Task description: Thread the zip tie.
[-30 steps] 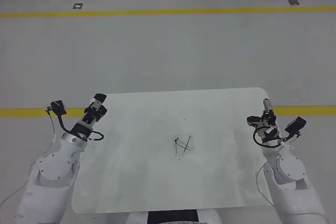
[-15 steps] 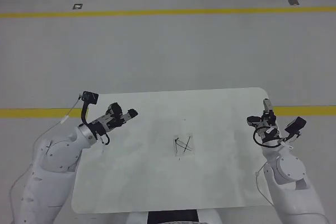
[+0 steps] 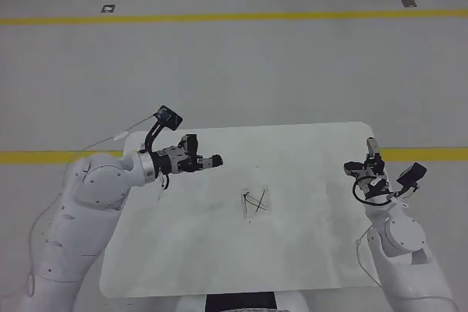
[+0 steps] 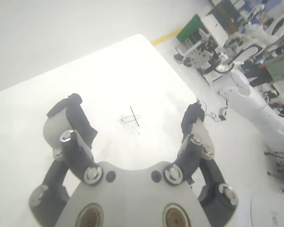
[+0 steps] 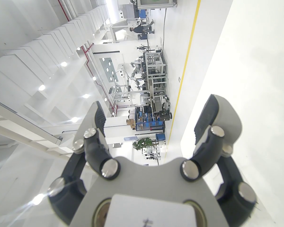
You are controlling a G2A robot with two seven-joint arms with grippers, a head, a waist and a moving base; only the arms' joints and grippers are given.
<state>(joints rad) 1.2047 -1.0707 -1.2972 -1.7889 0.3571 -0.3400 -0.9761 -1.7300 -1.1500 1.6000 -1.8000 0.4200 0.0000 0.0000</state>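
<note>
The zip tie (image 3: pixel 254 203) lies tangled on the surface (image 3: pixel 312 249), untouched. The left jaws, wide open and empty, have swung in over the surface since a second ago, nearer the zip tie yet well apart from it. The right jaws, likewise wide and empty, stay far beyond its other side.

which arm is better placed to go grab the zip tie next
Left. The left gripper hangs open over the table, aimed at the zip tie, which its wrist view frames between the fingers. The right gripper sits at the table's far right edge, facing away into the room.
</note>
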